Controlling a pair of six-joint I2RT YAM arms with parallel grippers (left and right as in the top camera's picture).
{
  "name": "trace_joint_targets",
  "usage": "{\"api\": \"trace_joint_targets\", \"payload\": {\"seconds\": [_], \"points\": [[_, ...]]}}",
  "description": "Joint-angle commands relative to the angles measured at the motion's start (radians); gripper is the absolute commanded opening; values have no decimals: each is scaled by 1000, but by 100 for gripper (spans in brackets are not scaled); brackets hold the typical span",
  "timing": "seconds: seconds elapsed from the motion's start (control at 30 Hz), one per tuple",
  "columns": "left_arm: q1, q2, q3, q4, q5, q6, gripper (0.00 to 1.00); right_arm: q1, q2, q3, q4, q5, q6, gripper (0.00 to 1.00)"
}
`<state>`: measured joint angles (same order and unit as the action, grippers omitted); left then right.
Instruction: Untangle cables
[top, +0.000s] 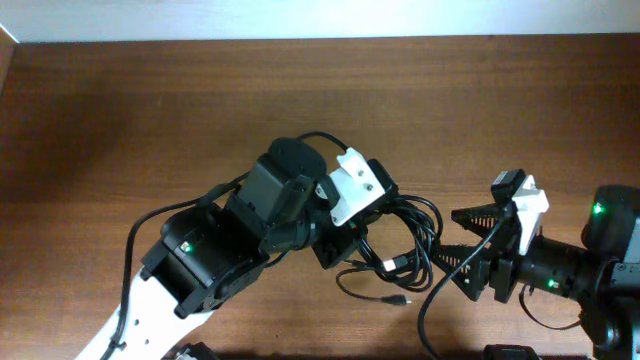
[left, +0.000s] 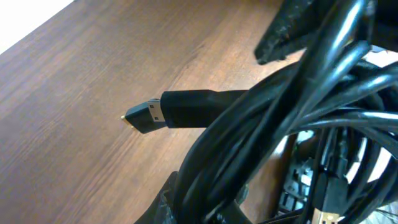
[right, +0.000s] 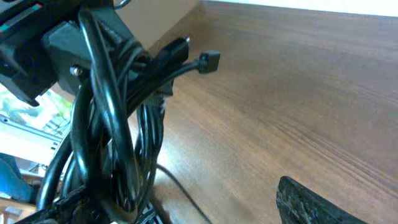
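Where left fingers (left: 278, 36) pinch, cables (left: 261, 124) bunch.

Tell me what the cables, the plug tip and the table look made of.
The cables: a black, smooth, slightly glossy jacket with light streaks along it, probably rubber or plastic. The plug tip: yellowish and shiny, likely metal, possibly gold-plated; the body behind it looks like matte black plastic. The table: brown with grain lines, either wood or a wood-look laminate; the pictures do not settle which.

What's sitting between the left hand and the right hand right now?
The tangled cables, gripped by the left hand, loop toward the open right hand; seen overhead.
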<state>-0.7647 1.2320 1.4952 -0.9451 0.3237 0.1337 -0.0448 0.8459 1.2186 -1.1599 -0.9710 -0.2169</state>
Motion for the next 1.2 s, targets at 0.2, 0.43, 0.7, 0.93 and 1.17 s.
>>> {"api": "trace_joint_targets", "payload": {"seconds": [0.2, 0.43, 0.7, 0.93, 1.17], "points": [[2, -24, 25, 10, 393, 98, 0, 5, 3, 18, 39, 356, 100, 82], [1, -24, 25, 9, 585, 155, 0, 5, 8, 18, 70, 365, 102, 82], [1, -24, 25, 8, 661, 198, 0, 5, 8, 18, 75, 635, 280, 82], [2, -24, 25, 6, 557, 197, 0, 5, 7, 18, 71, 523, 300, 83], [2, -24, 25, 6, 103, 69, 0, 5, 4, 18, -49, 353, 168, 83]]}}
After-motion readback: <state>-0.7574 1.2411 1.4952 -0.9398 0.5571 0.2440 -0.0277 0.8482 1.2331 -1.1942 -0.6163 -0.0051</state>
